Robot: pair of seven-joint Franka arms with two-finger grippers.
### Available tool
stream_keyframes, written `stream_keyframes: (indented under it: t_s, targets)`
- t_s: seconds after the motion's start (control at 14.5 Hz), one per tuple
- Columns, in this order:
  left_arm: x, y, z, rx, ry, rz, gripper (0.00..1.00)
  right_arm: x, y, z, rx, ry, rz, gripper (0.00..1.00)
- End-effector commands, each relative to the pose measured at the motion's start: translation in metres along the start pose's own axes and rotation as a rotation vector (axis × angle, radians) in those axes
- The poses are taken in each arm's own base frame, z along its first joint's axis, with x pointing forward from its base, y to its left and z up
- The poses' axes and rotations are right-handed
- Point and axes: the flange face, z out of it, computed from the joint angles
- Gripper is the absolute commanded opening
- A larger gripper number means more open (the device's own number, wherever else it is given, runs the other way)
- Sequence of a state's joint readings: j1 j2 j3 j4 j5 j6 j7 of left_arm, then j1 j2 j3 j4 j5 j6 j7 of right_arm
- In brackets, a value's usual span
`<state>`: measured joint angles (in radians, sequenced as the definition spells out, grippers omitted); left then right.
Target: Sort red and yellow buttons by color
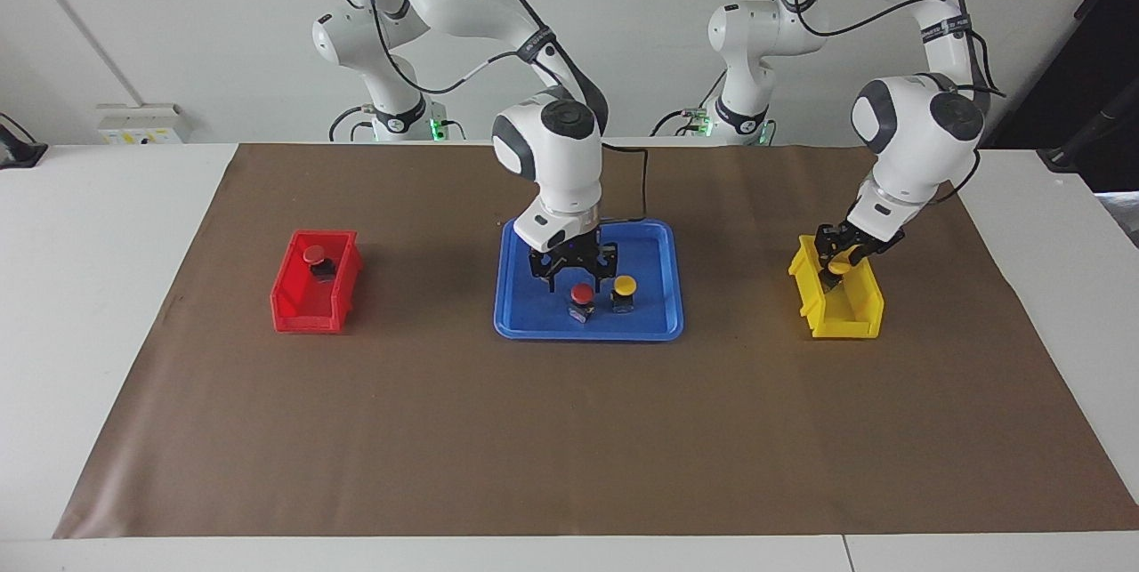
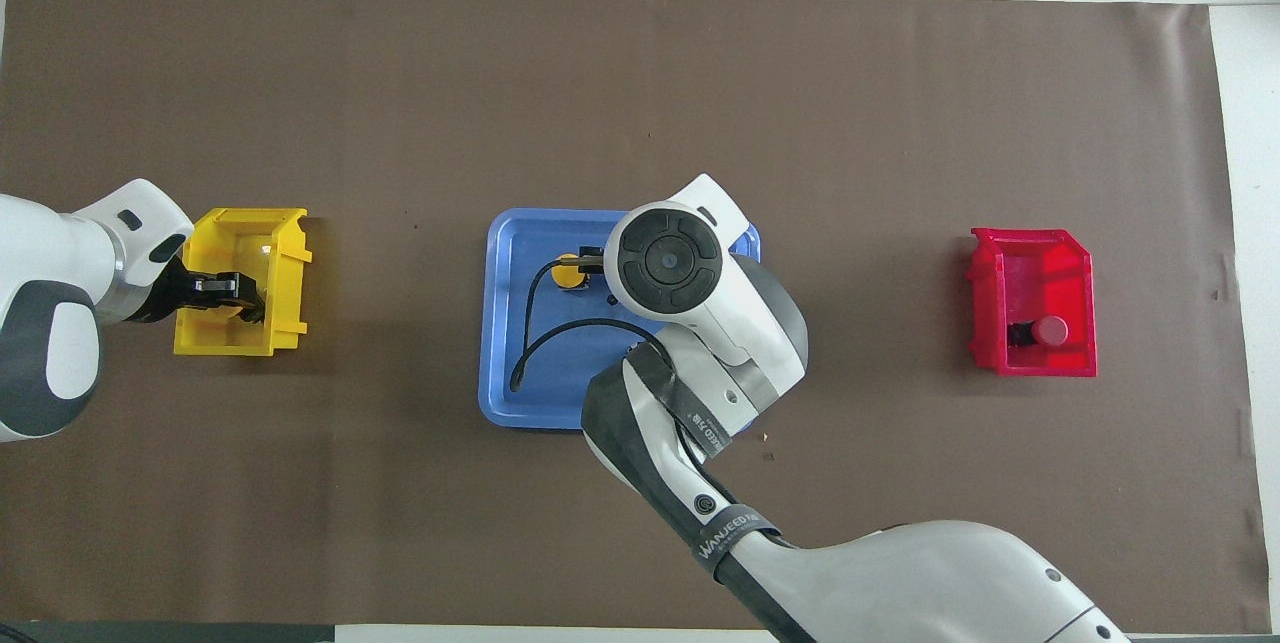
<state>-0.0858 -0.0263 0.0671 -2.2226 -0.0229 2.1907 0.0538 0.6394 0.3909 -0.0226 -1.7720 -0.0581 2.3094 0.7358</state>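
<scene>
In red bin (image 1: 316, 283), you see one red button (image 1: 313, 255). On blue tray (image 1: 516, 305), red button (image 1: 581, 294) and yellow button (image 1: 625, 286) wait under spread-open right tool (image 1: 574, 272). Left tool (image 1: 839, 262) releases yellow button (image 1: 837, 266) over yellow bin (image 1: 841, 310). About half done.

Bright, even indoor light from above. Soft, short shadows: one on the brown mat (image 1: 569, 430) beside the red bin (image 1: 313, 283), one beside the yellow bin (image 2: 245, 281), a faint one under the right gripper's fingers (image 1: 553, 274). Both views sharp; no motion blur. Mild sheen on the blue tray (image 1: 654, 323). White wall slightly overexposed.
</scene>
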Motion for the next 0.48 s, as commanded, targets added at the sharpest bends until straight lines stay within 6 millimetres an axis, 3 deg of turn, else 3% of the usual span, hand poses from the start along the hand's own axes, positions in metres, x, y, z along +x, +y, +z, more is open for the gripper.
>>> stream_keyframes:
  t_s: [0.0, 0.14, 0.28, 0.35, 0.41]
  targets:
    - [0.010, 0.010, -0.080, -0.014, 0.003, 0.024, 0.71, -0.001, 0.002, 0.004, 0.004, 0.022, -0.003, 0.79]
    - [0.019, 0.030, -0.159, -0.013, 0.026, 0.067, 1.00, -0.001, 0.001, 0.004, -0.002, 0.032, -0.020, 0.76]
    - [0.023, 0.040, -0.222, 0.020, 0.053, 0.099, 1.00, 0.000, 0.001, 0.004, 0.003, 0.042, -0.023, 0.72]
    - [0.033, 0.052, -0.231, 0.037, 0.057, 0.128, 1.00, -0.001, 0.001, 0.003, 0.003, 0.042, -0.025, 0.68]
    - [0.036, 0.071, -0.227, 0.033, 0.078, 0.156, 1.00, 0.000, 0.001, 0.005, 0.002, 0.041, -0.023, 0.64]
